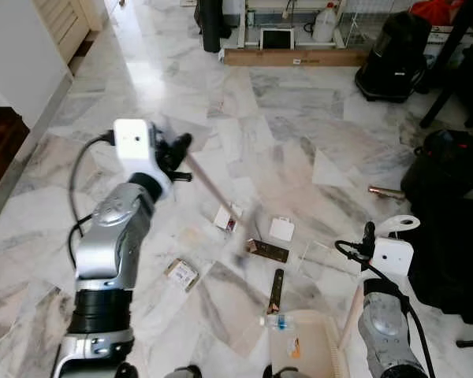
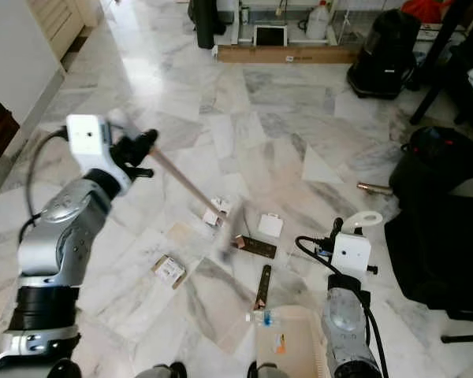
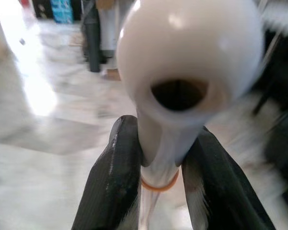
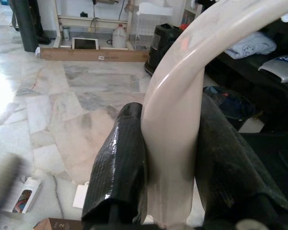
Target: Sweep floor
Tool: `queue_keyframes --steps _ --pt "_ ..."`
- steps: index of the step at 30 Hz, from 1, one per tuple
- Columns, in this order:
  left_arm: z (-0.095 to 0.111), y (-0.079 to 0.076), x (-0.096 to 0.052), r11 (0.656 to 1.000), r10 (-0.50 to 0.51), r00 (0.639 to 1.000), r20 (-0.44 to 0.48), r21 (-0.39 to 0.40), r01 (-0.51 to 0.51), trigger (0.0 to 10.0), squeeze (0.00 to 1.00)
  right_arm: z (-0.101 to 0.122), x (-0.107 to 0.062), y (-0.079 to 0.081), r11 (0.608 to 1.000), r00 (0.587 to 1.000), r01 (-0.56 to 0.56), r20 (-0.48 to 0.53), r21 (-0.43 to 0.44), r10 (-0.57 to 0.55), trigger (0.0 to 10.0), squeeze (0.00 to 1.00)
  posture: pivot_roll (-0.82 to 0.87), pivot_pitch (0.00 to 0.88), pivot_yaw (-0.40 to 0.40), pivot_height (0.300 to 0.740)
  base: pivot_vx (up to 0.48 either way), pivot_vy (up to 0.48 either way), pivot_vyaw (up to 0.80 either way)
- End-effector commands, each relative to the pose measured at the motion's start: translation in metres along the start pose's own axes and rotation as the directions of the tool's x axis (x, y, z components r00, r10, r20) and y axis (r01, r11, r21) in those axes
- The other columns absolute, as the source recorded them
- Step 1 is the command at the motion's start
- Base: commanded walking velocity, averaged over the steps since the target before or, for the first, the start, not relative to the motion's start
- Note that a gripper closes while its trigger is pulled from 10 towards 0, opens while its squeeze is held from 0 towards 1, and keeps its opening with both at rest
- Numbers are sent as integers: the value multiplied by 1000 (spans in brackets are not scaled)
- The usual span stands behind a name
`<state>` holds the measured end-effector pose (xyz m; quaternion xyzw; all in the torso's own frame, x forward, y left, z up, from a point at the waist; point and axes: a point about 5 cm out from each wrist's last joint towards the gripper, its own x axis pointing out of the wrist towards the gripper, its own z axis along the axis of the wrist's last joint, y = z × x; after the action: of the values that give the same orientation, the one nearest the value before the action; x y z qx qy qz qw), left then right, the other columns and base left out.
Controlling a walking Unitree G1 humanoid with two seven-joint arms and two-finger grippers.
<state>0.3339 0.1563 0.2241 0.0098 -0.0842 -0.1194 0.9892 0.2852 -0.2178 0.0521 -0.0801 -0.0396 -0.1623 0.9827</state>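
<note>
Dustpan handle point(image 4: 175, 120), wrist-view closeup, clamped.

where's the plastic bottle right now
In the left eye view the plastic bottle lies low and centre, mostly in the dustpan, at its mouth, below the dark wrapper.

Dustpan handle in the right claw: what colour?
Cream, plain; the dustpan handle shows best in the right wrist view.
</note>
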Motion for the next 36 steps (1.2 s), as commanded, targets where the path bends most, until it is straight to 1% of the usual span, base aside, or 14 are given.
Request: queue_keyframes --steps 1,5,6,7,9,10,12,16,18,19,20,25,29,36 --pt "-10 -9 -2 997 -57 998 -33 46 59 10000 0 -8 -6 2 1000 999 7 -43 27 -5 10000 0 147 151 12 740 0 0 0" --pt "-37 -23 -9 981 -181 966 -183 31 190 10000 0 -8 -6 2 1000 999 8 -42 27 -7 10000 0 145 150 12 740 0 0 0" --pt "-49 -28 -14 967 -237 939 -248 29 252 10000 0 -8 -6 2 1000 999 8 -41 27 -6 10000 0 145 151 12 740 0 0 0" --pt "-55 -29 -18 960 -256 928 -272 37 276 10000 0 -8 -6 2 1000 999 7 -40 27 -6 10000 0 142 150 11 740 0 0 0" --pt "-58 -30 -21 956 -279 913 -298 1 293 10000 0 -8 -6 2 1000 999 8 -41 28 -7 10000 0 146 152 11 740 0 0 0" --pt "-62 -30 -26 949 -302 894 -332 -12 316 10000 0 -8 -6 2 1000 999 8 -41 27 -7 10000 0 146 152 11 740 0 0 0" --pt "-63 -30 -28 945 -312 884 -349 -18 327 10000 0 -8 -6 1 1000 999 8 -42 27 -7 10000 0 146 152 11 740 0 0 0" --pt "-69 -28 -36 920 -365 822 -436 -36 390 10000 0 -8 -6 2 1000 999 8 -42 27 -7 10000 0 153 152 11 740 0 0 0" --pt "-69 -28 -37 917 -370 817 -442 -34 397 10000 0 -8 -6 2 1000 999 8 -41 27 -6 10000 0 153 152 11 740 0 0 0" --pt "-68 -30 -39 902 -402 790 -463 -53 428 10000 0 -7 -5 3 1000 999 6 -39 27 -4 10000 0 154 152 11 740 0 0 0" --pt "-67 -31 -40 898 -409 783 -469 -58 435 10000 0 -7 -5 3 1000 999 5 -39 28 -4 10000 0 154 152 11 740 0 0 0" --pt "-64 -38 -35 899 -431 784 -447 -142 414 10000 0 -7 -5 4 1000 999 5 -39 28 -3 10000 0 148 149 12 740 0 0 0" --pt "-63 -42 -33 896 -440 775 -453 -169 410 10000 0 -6 -4 3 1000 999 9 -36 28 -8 10000 0 145 147 13 740 0 0 0" --pt "-57 -51 -27 890 -455 783 -424 -236 390 10000 0 -6 -3 5 999 999 7 -38 32 -6 10000 0 146 144 14 740 0 0 0"
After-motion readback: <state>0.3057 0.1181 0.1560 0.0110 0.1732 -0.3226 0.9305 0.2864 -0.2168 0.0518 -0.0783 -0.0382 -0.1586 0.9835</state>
